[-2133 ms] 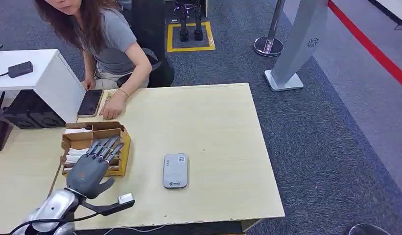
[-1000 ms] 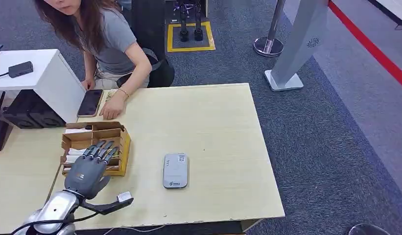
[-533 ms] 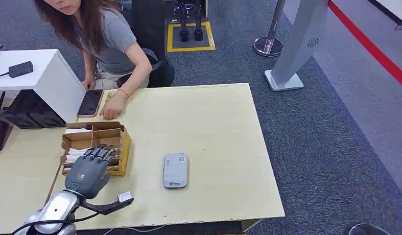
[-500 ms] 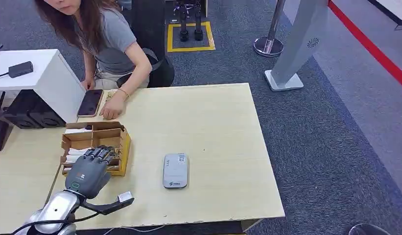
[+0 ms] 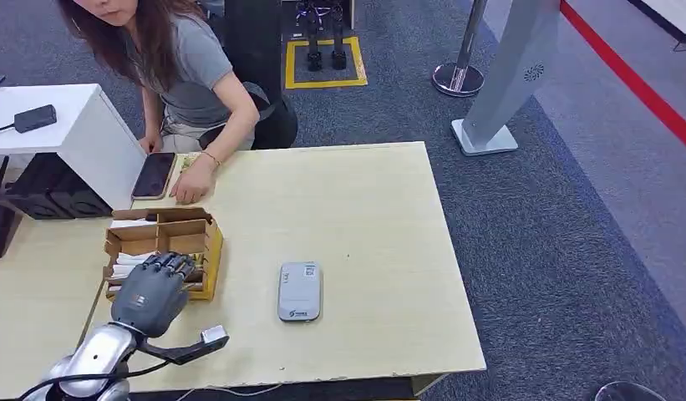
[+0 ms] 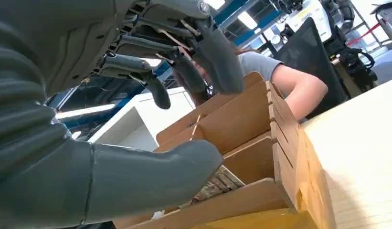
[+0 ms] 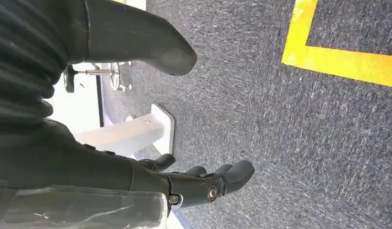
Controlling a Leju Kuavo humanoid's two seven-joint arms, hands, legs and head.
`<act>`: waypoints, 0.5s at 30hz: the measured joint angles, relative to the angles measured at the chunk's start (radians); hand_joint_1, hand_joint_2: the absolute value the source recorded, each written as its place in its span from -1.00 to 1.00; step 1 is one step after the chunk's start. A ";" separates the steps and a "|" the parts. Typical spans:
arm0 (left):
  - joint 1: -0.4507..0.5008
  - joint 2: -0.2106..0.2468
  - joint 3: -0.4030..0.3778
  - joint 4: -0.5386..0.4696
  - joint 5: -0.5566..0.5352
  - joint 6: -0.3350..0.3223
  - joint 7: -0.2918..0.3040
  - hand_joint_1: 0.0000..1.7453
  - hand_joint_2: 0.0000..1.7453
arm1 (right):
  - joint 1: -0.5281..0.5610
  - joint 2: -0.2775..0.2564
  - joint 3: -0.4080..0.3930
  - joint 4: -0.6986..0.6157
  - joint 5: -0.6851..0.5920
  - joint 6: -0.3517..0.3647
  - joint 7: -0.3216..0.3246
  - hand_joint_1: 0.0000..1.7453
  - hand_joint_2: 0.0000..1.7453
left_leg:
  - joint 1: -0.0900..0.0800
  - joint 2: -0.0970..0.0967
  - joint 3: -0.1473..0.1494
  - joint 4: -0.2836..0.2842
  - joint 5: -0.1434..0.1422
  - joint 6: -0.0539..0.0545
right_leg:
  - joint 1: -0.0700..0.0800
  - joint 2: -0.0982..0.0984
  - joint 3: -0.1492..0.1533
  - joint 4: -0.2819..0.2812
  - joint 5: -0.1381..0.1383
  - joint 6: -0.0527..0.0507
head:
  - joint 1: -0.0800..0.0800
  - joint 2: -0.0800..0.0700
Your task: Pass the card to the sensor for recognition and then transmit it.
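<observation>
A cardboard box point(image 5: 210, 251) with compartments stands at the left of the wooden table point(image 5: 364, 209), and white cards point(image 5: 127, 261) lie in it. My left hand point(image 5: 149, 294) hovers over the box's near end, fingers curled down toward the cards. The left wrist view shows the left hand point(image 6: 84, 67) with its fingers point(image 6: 217, 62) spread apart from the thumb point(image 6: 151, 167) and nothing between them, just above the box point(image 6: 241, 124) and the cards point(image 6: 217, 180). The grey sensor point(image 5: 299, 291) lies flat to the right of the box. My right hand point(image 7: 79, 157) hangs over carpet, fingers apart and holding nothing.
A person sits at the table's far side, with a hand point(image 5: 191, 185) resting on the table beside a phone point(image 5: 154, 175). A white cabinet point(image 5: 84, 138) and a black box point(image 5: 47, 190) stand at the far left. A grey pillar stand point(image 5: 510, 75) is on the carpet beyond.
My left hand's fingers have curled downward from stretched out over the box, and the hand has drawn back slightly toward me. The sensor and the person have stayed put.
</observation>
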 joint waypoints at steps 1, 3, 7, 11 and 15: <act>-0.001 0.000 0.000 0.000 0.001 -0.003 0.000 -0.22 1.00 | 0.000 0.000 0.000 0.000 0.000 0.000 0.000 -1.00 1.00 | 0.000 0.000 0.000 0.000 0.000 0.000 | 0.000 0.000 0.000 0.000 0.000 0.000 | 0.000 0.000; -0.003 0.000 0.000 0.000 0.002 -0.005 -0.001 -0.18 1.00 | 0.000 0.000 0.000 0.000 0.001 0.000 0.000 -1.00 1.00 | 0.000 0.000 0.000 0.000 0.000 0.000 | 0.000 0.000 0.000 0.000 0.000 0.000 | 0.000 0.000; -0.006 0.002 0.000 0.000 0.008 -0.018 -0.001 -0.16 1.00 | 0.000 0.000 -0.005 0.000 0.003 0.000 0.000 -1.00 1.00 | 0.000 0.000 0.000 0.000 0.000 0.000 | 0.000 0.000 0.000 0.000 0.000 0.000 | 0.000 0.000; -0.005 0.005 0.000 0.000 0.021 -0.025 -0.001 -0.20 1.00 | 0.000 0.000 -0.010 0.000 0.003 -0.001 0.000 -1.00 1.00 | 0.000 0.000 0.000 0.000 0.000 0.000 | 0.000 0.000 0.000 0.000 0.000 0.000 | 0.000 0.000; -0.002 0.016 0.000 0.000 0.049 -0.038 -0.015 -0.18 1.00 | 0.000 0.000 -0.015 0.000 0.010 -0.001 0.000 -1.00 1.00 | 0.000 0.000 0.000 0.000 0.000 0.000 | 0.000 0.000 0.000 0.000 0.000 0.000 | 0.000 0.000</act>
